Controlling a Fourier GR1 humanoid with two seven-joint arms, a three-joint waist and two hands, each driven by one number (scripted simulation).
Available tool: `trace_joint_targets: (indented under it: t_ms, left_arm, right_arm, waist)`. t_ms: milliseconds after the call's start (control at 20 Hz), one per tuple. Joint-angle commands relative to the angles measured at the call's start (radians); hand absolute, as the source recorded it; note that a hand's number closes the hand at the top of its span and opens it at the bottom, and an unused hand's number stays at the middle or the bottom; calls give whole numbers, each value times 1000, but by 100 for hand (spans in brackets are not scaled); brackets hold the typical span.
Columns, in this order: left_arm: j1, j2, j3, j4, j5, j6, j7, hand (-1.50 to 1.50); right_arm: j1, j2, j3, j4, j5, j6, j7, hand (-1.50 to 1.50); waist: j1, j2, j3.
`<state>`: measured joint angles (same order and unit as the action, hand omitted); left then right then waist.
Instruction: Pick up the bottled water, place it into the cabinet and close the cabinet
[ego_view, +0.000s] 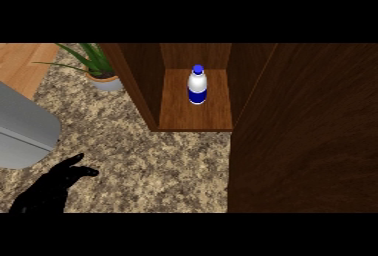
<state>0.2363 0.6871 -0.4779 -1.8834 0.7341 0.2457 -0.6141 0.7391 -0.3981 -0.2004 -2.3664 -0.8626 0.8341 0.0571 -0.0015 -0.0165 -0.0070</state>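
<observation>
Lower left: left hand (55, 187) hangs over the speckled counter (162, 160), fingers apart and straight, holding nothing. Right of frame: dark wooden cabinet door (306, 140), open. Upper centre: bottle (197, 86), white with blue cap and blue band, upright on the cabinet (193, 117) shelf. Upper left: potted plant (100, 70).

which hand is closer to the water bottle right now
Left. The left hand rests low on the counter, down-left of the bottled water standing inside the cabinet. The right hand shows nowhere.
</observation>
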Motion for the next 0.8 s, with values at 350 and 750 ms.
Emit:
trace_joint_targets:
  t_ms: [350,750]
  left_arm:
    - [133,135,173,-62,115,-97,-15,-150]
    - [195,182,242,-64,162,-156,-28,-150]
  right_arm:
    - [-54,-17,130,-304,157,-28,116,150]
    - [-220,-75,251,-274,175,-47,198,150]
  waist:
    - [14,-13,-7]
    - [38,-19,-14]
